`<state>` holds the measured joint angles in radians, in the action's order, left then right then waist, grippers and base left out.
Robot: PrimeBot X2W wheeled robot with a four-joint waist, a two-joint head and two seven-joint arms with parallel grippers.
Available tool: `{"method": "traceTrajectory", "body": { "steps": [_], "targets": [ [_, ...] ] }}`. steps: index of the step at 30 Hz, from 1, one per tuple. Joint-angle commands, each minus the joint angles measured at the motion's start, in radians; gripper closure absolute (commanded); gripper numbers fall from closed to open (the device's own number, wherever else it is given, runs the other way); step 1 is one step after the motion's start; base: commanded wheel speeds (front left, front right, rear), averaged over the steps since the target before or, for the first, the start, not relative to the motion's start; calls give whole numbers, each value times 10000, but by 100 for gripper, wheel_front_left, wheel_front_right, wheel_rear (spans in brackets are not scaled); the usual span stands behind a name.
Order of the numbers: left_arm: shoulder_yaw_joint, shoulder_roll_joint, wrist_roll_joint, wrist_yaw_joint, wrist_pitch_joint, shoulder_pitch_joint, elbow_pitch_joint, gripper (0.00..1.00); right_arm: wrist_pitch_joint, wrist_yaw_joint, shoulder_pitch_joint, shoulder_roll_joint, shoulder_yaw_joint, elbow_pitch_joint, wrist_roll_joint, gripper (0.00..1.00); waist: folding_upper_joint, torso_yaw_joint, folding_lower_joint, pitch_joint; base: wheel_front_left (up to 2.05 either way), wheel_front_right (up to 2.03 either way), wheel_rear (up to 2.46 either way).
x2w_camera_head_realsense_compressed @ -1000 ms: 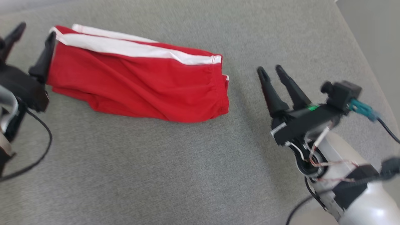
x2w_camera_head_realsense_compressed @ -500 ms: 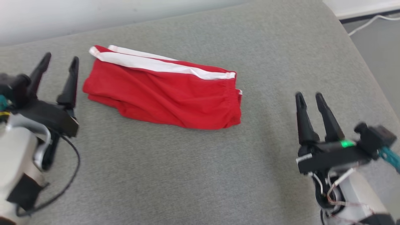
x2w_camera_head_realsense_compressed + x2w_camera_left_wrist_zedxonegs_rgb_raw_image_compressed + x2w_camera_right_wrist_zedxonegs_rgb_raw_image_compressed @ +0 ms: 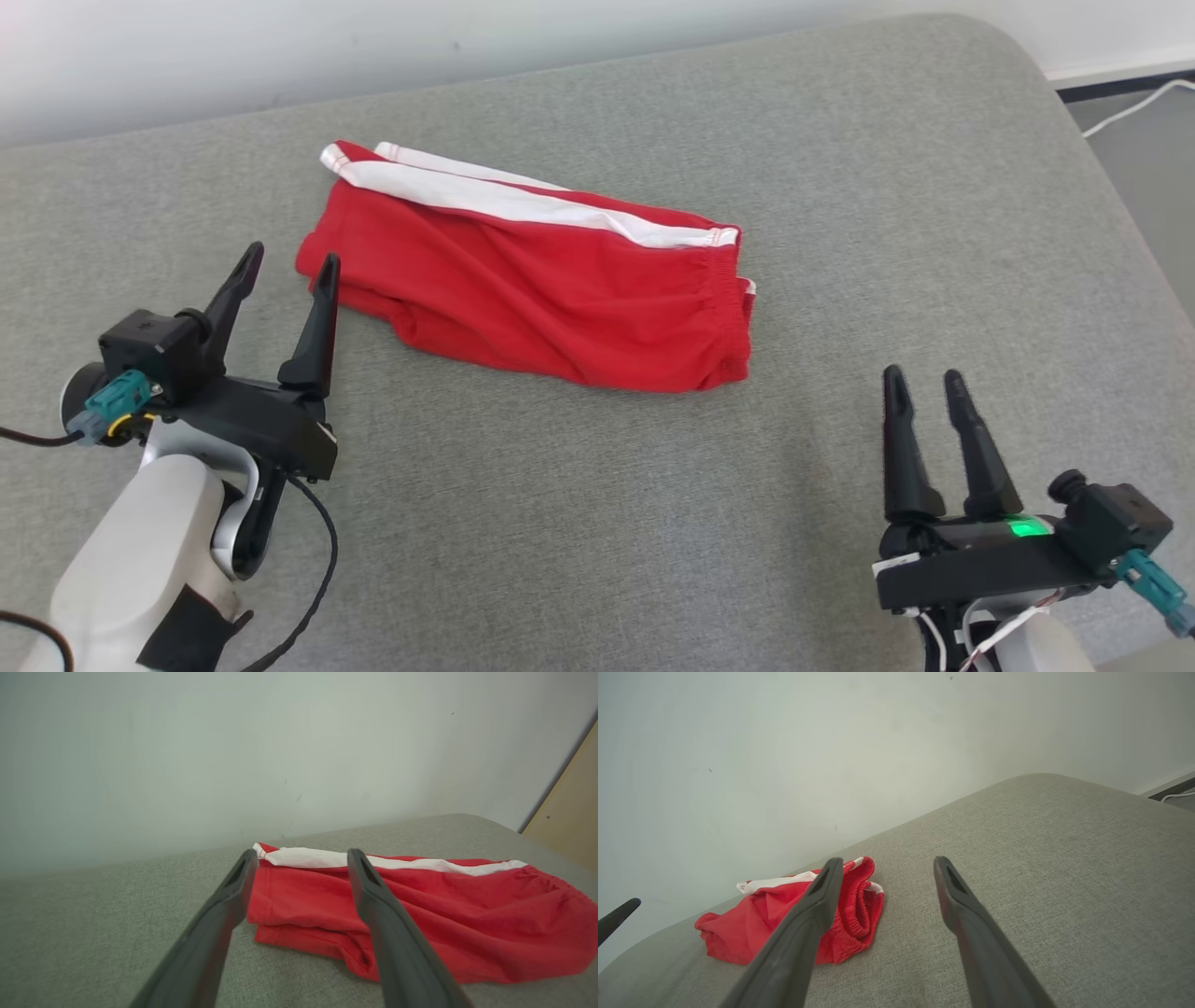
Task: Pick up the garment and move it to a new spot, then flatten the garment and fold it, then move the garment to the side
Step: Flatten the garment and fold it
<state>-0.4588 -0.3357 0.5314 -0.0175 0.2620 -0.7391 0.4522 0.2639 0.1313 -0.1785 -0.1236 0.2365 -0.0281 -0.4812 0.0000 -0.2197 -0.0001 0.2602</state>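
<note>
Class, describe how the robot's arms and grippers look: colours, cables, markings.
The left gripper and right gripper each have two tapered black fingers and a teal connector. The left forearm is white with a black cable; the right shows a green light.

- The garment [image 3: 541, 289] lies on the surface [image 3: 597, 523], toward its far side, with the wall [image 3: 280, 47] behind.
- The left pincer [image 3: 291, 256] sits just beside the garment's left end (touching or not, unclear).
- The right pincer [image 3: 922, 375] is at the near right, well apart from the garment.
- A cable [image 3: 1134, 105] lies on the floor [image 3: 1153, 159] past the surface's far right corner.
</note>
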Motion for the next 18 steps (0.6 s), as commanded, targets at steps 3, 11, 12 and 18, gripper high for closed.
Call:
{"method": "traceTrajectory", "body": {
  "steps": [3,11,12,18],
  "targets": [
    [266,186,-168,233,42,-97,600,0,1,-10,-92,23,172,1,163,0,0,-212,1,36,0,0,0],
    [450,396,-401,484,43,-639,2349,0,1,-10,-185,88,457,-53,145,0,0,-668,1,295,0,0,0],
    [476,410,-408,510,41,-691,2646,0,3,-10,-202,98,525,-68,145,0,0,-749,1,344,0,0,0],
    [593,408,-411,740,43,-1194,4076,0,1,-10,-354,148,644,-91,148,0,0,-1119,1,612,0,0,0]
  ]
}}
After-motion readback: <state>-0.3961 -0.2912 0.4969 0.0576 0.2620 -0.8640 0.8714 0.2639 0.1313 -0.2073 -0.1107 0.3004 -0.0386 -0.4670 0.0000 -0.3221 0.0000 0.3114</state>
